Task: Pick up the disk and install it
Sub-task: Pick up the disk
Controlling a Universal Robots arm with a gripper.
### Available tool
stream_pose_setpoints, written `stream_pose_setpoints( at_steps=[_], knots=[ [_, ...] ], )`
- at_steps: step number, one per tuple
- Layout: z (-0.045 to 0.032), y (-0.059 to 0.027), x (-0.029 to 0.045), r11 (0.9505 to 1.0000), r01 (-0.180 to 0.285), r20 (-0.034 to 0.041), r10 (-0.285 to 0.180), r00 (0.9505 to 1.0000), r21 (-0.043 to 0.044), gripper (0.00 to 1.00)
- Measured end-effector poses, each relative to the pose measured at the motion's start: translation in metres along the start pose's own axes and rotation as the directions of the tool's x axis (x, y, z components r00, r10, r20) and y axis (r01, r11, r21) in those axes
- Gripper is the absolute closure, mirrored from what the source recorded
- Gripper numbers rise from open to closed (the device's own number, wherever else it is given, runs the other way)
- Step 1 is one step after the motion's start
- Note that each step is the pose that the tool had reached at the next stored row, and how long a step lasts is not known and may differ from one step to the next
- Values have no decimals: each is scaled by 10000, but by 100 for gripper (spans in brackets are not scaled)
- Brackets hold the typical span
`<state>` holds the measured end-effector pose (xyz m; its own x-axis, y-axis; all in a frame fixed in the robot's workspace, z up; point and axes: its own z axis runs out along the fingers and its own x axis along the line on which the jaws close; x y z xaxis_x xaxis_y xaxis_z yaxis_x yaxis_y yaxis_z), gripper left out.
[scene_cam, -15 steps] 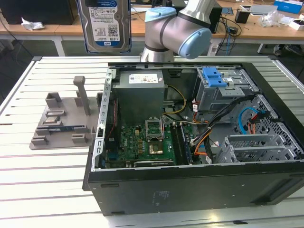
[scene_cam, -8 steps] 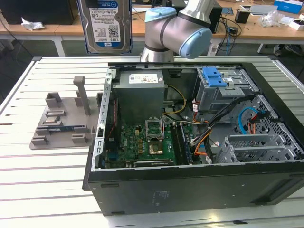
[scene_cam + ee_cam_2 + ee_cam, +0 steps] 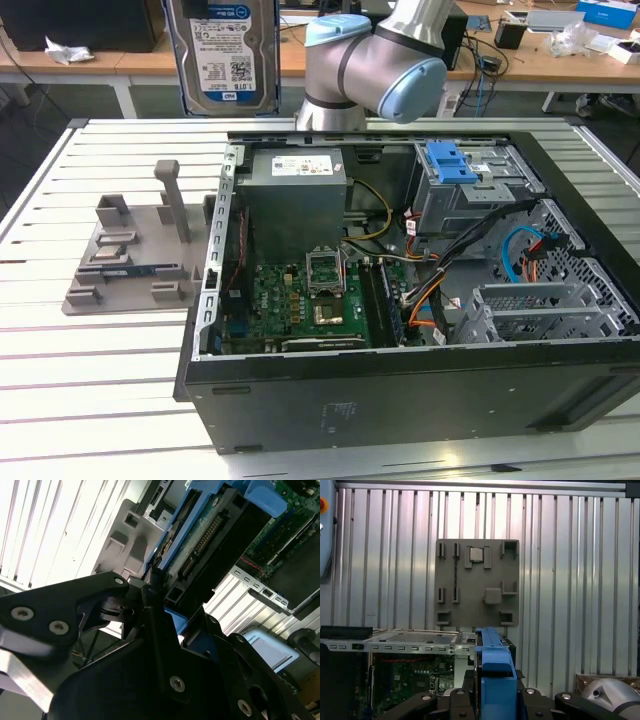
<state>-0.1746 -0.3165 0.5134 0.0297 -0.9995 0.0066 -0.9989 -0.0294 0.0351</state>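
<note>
Plainly this is the carrying stage: the hand [image 3: 150, 587] is clamped on the disk [image 3: 228, 50], gripping it at its blue side rails [image 3: 495, 675]. The disk hangs upright in the air above the far edge of the table [image 3: 120, 400], with its label facing the exterior view. Below it, in the first wrist view, lie the grey fixture [image 3: 477, 582] and the side wall of the open computer case [image 3: 395, 642]. The grey drive bay [image 3: 470, 195] with its blue latch [image 3: 450, 160] sits inside the case toward the table's far corner on the exterior view's right — well apart from the disk. In my judgement the step calls for a grip held square on the rails, a disk levelled to match the bay, and a wide berth around the loose cables [image 3: 440, 270] beside it.
</note>
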Motion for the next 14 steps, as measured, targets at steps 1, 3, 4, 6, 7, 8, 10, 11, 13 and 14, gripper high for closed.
stream_pose_setpoints(
  at_steps=[1,3,4,6,7,8,10,11,13,14],
  knots=[
    [1,-3,7,10000,1,0,-1,10000,0,63],
    [2,-9,24,10000,1,-1,-1,10000,0,63],
    [3,-13,35,10000,1,-1,-1,10000,-1,63],
    [4,-16,49,10000,1,0,-1,10000,0,63],
    [6,-19,61,10000,1,-1,-1,10000,0,63],
    [6,-21,67,10000,0,0,0,10000,0,63],
    [8,-25,88,10000,1,-1,-1,10000,0,63],
    [8,-26,96,10000,0,0,0,10000,0,63],
    [9,-28,110,10000,0,0,0,10000,0,63],
    [10,-30,120,10000,1,0,-1,10000,1,63]
  ],
)
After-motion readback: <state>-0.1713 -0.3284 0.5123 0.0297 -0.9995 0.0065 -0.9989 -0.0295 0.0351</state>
